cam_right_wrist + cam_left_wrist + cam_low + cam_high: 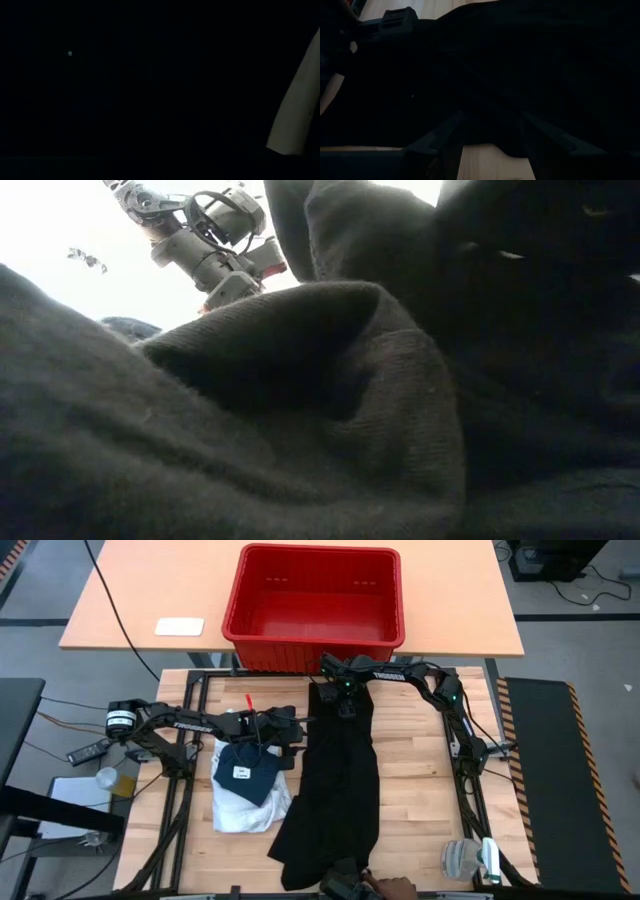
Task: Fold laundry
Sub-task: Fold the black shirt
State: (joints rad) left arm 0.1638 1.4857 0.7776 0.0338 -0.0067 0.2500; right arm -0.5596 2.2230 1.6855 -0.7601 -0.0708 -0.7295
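A long black garment (335, 790) lies stretched from the table's far middle to its near edge, where it fills the low view (300, 430). Left of it lies a white shirt (245, 810) with a small dark blue piece (245, 775) resting on top. My left gripper (298, 730) (492, 116) is open at the black garment's left edge, and dark cloth (490, 75) fills the space ahead of its fingers. My right gripper (346, 705) hangs over the garment's far end, pointing steeply down. Its wrist view shows darkness with a strip of pale wood at the right. My left gripper stands with its fingers (440, 142) apart around the black garment's left edge (492, 147), coming from the table's left and slanting down. Whether the fingers touch the cloth, I cannot tell.
A red crate (315, 600) stands on the light table beyond the far edge, with a white card (180, 627) to its left. A clear cup (105, 778) sits off the table's left side and a pale roll (465, 860) at the near right corner. Bare wood lies right of the black garment.
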